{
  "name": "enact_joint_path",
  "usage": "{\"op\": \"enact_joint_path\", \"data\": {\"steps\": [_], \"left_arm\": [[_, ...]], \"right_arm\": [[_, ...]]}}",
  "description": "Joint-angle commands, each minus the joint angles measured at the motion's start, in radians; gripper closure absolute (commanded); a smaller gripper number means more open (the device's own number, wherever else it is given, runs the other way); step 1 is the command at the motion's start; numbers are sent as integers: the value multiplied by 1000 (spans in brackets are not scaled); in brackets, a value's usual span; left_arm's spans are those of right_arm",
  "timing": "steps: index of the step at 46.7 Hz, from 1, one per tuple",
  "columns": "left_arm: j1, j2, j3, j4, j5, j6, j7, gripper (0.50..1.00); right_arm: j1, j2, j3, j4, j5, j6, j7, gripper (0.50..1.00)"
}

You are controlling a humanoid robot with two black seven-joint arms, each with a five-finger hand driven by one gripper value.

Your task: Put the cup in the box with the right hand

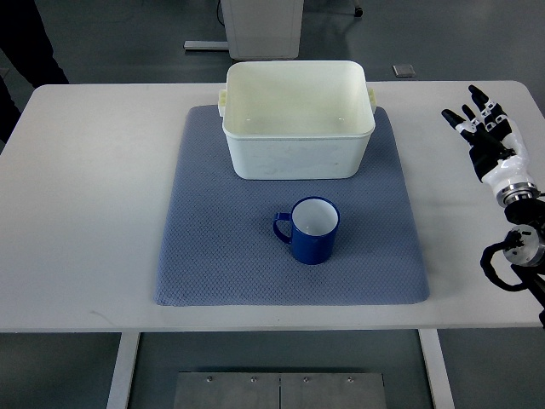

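A dark blue cup (312,228) with a white inside stands upright on the blue-grey mat (213,256), its handle pointing left. Behind it, at the far end of the mat, sits the empty white box (298,119). My right hand (484,126) hovers over the table's right side, well to the right of the cup and the box. Its fingers are spread, point away from me and hold nothing. The left arm does not show.
The white table (94,187) carries only the mat and what stands on it. A white pedestal (266,25) stands on the floor beyond the table. A person's dark clothing (25,43) shows at the top left corner.
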Motion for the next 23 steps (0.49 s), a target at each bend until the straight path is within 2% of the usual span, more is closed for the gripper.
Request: {"op": "enact_joint_path", "data": {"steps": [1,23], "left_arm": [[2,0,0,0,0,0,0,500],[2,0,-3,2,0,0,0,500]], "right_arm": [[0,0,0,0,0,0,0,500],[0,-6,-24,3,-5,1,2,500]]}}
